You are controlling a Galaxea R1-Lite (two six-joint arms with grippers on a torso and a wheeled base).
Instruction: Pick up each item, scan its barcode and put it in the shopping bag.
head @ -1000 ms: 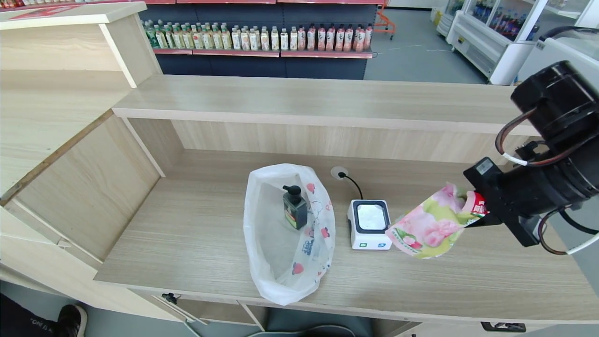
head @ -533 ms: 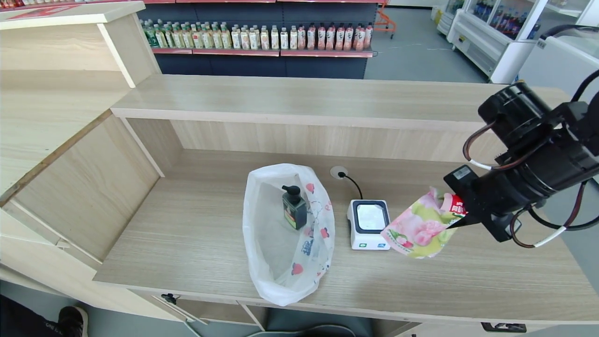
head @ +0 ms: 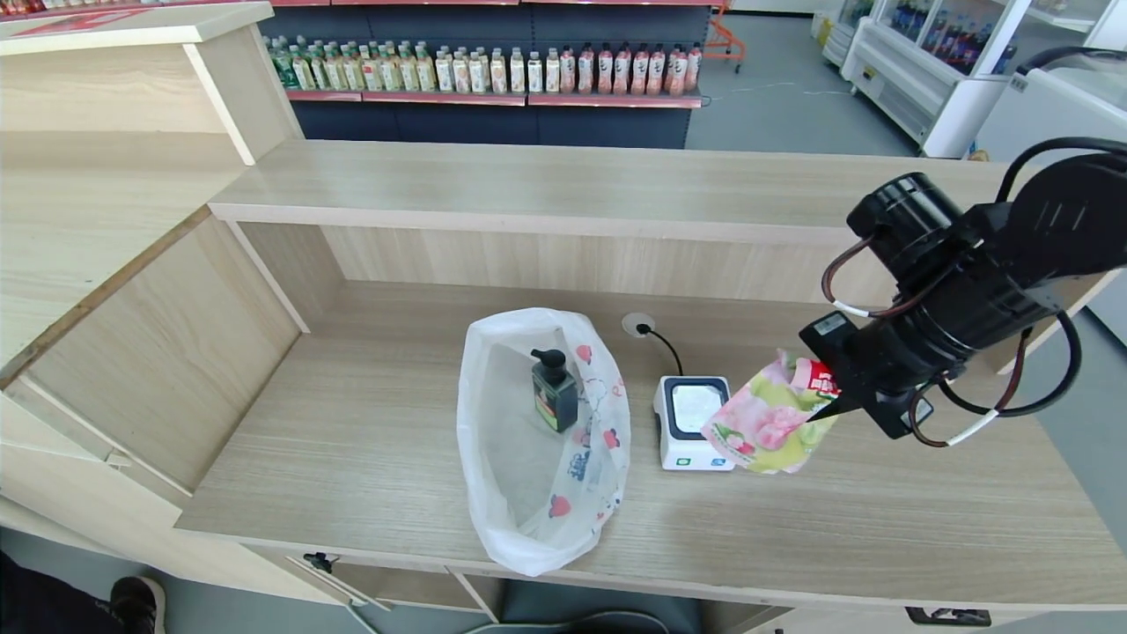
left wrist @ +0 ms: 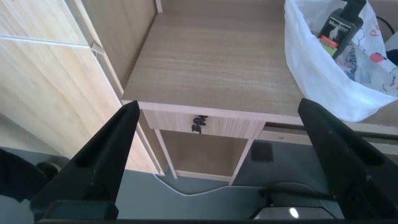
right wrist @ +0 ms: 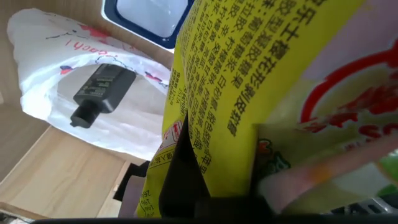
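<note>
My right gripper (head: 832, 396) is shut on the top of a pink and green snack bag (head: 768, 424), which hangs just over the right edge of the white barcode scanner (head: 692, 420). In the right wrist view the snack bag (right wrist: 273, 106) shows its yellow printed back close up, with the scanner (right wrist: 146, 17) and the shopping bag (right wrist: 81, 93) beyond it. The white shopping bag (head: 528, 493) lies open on the counter left of the scanner, with a dark pump bottle (head: 554, 391) inside. My left gripper (left wrist: 217, 162) is open, higher than the counter's front edge, its fingers (left wrist: 102, 162) wide apart.
A black cable (head: 665, 348) runs from the scanner to a grommet in the counter. A raised wooden ledge (head: 563, 189) borders the back and a wooden side wall (head: 167, 352) the left. Bare counter lies right of the scanner and left of the bag.
My right arm has carried the snack bag leftward and slightly down, from beside the scanner to over its right edge. The bag and bottle have not moved.
</note>
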